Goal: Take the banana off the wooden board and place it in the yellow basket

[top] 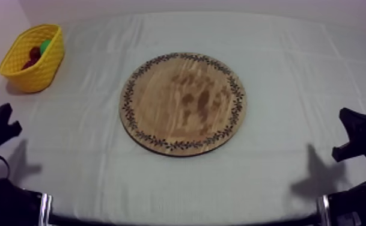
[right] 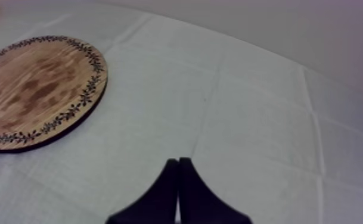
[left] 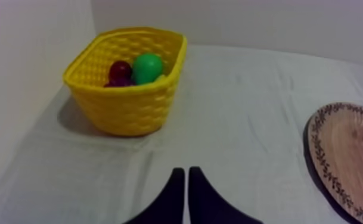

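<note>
Presently: grey-white cloth-covered table (top: 281, 72). Round wooden board with patterned rim (top: 183, 103) at centre. Yellow woven basket (top: 41, 73) at far left corner. Left gripper (left: 185, 171), right gripper (right: 178, 161): fingers clenched together, grasping nothing. In basket: green pear (left: 146, 67), small red fruit (left: 120, 71), yellow sliver (left: 160, 77) beside pear; whether banana, cannot tell.
</note>
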Motion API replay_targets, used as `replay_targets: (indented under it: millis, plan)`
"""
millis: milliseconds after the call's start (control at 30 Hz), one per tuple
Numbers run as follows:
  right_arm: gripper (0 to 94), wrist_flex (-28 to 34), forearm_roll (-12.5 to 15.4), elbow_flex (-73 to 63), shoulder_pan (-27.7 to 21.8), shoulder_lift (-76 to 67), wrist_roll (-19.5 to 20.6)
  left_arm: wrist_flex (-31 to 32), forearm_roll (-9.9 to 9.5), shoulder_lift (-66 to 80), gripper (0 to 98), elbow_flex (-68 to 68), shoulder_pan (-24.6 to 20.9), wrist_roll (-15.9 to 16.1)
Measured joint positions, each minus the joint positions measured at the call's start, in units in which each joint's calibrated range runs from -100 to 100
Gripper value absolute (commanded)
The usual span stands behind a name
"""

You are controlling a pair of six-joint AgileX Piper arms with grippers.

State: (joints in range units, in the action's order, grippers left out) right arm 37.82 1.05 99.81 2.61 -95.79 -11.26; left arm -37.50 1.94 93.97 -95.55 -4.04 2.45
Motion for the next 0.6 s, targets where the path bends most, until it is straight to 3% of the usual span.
replay_targets:
  millis: [200, 400, 600]
  plan:
    - [0.2, 0.0, 0.0, 0.0, 0.0, 0.0, 0.0, 0.2, -1.94, 4.5, 0.0, -2.6, 1.3, -0.8]
    - [0.2, 0.0, 0.0, 0.0, 0.0, 0.0, 0.0, -2.1, -2.42, 5.7, 0.0, -2.1, 1.5, -0.7]
    - [0.2, 0.0, 0.0, 0.0, 0.0, 0.0, 0.0, 3.8, -3.75, 5.7, 0.1, -4.0, 1.6, -5.1]
